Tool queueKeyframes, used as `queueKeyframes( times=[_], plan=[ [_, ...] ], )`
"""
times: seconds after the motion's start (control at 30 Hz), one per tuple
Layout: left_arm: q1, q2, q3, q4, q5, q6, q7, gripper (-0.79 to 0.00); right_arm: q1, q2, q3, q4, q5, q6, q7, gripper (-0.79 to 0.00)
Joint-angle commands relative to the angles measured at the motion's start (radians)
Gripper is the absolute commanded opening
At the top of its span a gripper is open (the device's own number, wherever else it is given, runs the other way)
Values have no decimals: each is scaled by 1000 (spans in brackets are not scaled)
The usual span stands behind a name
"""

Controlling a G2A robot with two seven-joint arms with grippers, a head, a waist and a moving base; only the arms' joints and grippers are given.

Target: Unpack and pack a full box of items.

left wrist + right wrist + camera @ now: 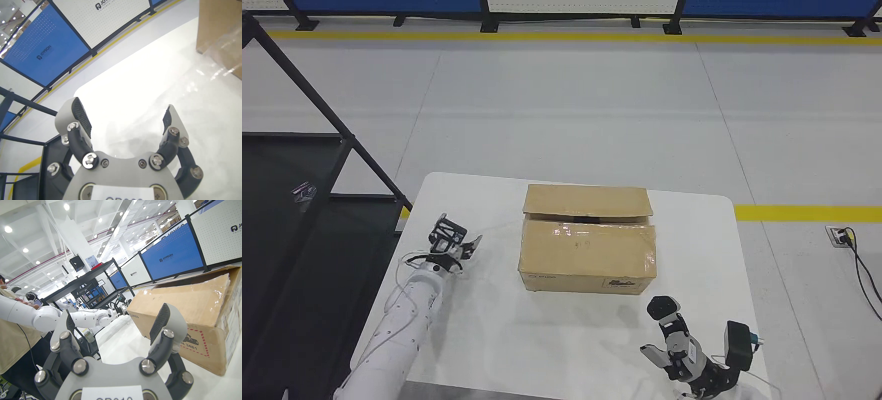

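cardboard box (587,245) mid-table, flaps folded down (contents hidden) | white table (542,340), grey floor (562,110) beyond | left gripper (122,103) released, empty | right gripper (117,311) released, empty

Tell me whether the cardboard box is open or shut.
Shut: both top flaps of the cardboard box lie folded down, a narrow dark gap at their seam.

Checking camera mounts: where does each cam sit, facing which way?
Top view: above the arms, looking down on white table, brown cardboard box, left gripper, right gripper.
Left wrist view: on left wrist, facing across the table past open fingers to a box corner.
Right wrist view: on right wrist, facing the box's side past open fingers; left arm beyond.
Shared: all show the box.
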Motion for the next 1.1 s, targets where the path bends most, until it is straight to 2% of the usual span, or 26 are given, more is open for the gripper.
queueKeyframes(
  times=[0.0, 0.2, 0.37, 0.67, 1.07],
  plan=[
    [-15, -11, 4, 21, -19, 57, -11, 0, 0, 0, 0, 0, 0, 0, 0, 0],
    [-36, -29, -10, 63, -94, 182, 29, 0, 0, 0, 0, 0, 0, 0, 0, 0],
    [-27, -33, -50, 76, -195, 239, 88, 0, 0, 0, 0, 0, 0, 0, 0, 0],
    [14, -30, -83, 57, -268, 296, 163, 0, 0, 0, 0, 0, 0, 0, 0, 0],
    [55, -23, -93, -12, -273, 321, 181, 0, 0, 0, 0, 0, 0, 0, 0, 0]
  ],
)
